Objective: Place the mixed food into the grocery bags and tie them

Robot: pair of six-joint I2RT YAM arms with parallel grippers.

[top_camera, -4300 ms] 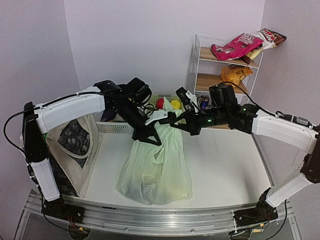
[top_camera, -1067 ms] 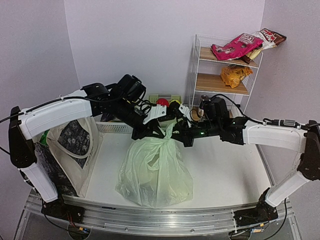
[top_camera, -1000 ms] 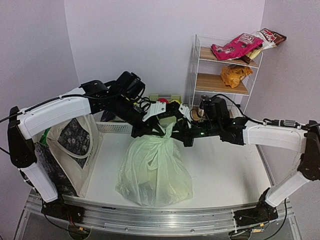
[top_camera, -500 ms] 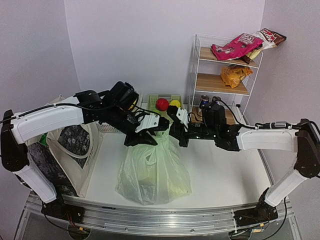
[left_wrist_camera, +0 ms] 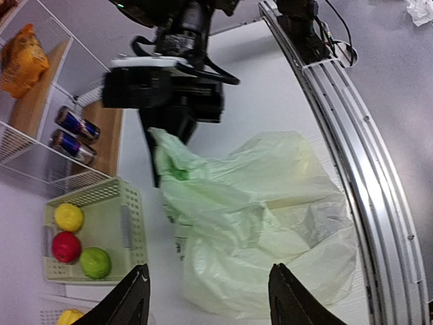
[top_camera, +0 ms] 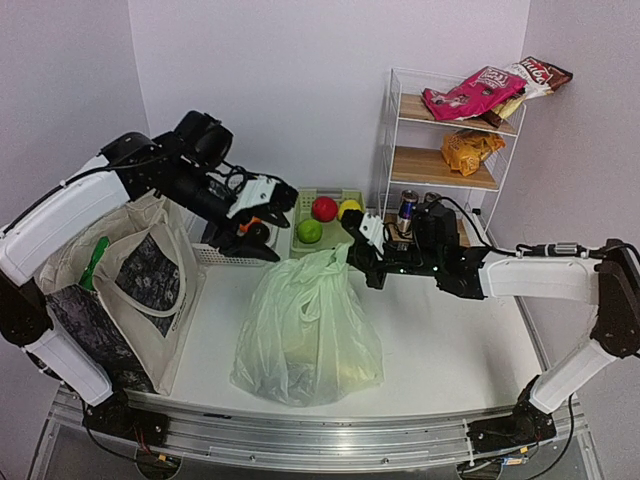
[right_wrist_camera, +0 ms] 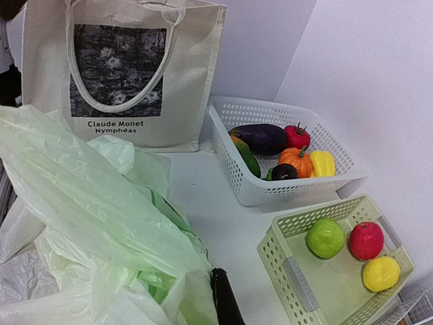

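Observation:
The pale-green plastic bag [top_camera: 310, 340] stands bulging mid-table, its top gathered into a point; it also shows in the left wrist view [left_wrist_camera: 264, 223] and the right wrist view [right_wrist_camera: 81, 203]. My right gripper [top_camera: 354, 262] is shut on the bag's top handle; one black finger [right_wrist_camera: 226, 305] shows beside the plastic. My left gripper [top_camera: 252, 243] is open and empty, up and left of the bag, over the white basket [top_camera: 228, 256]. The cream canvas tote [top_camera: 135, 290] stands open at the left. An orange crisp packet [top_camera: 470, 150] and blue-silver cans [top_camera: 408, 208] sit on the wire shelf. Bananas and grapes are hidden.
The white basket [right_wrist_camera: 284, 183] holds an eggplant [right_wrist_camera: 260, 137] and other vegetables. A green basket [top_camera: 325, 215] with three round fruits sits behind the bag. A pink crisp packet [top_camera: 475, 90] lies on the wire shelf's [top_camera: 392, 130] top. The table's front rail [top_camera: 330, 435] runs along the near edge.
My left gripper has let go of the bag's top, opened, and pulled back up and left to the white basket. My right gripper still holds the handle, shifted slightly right.

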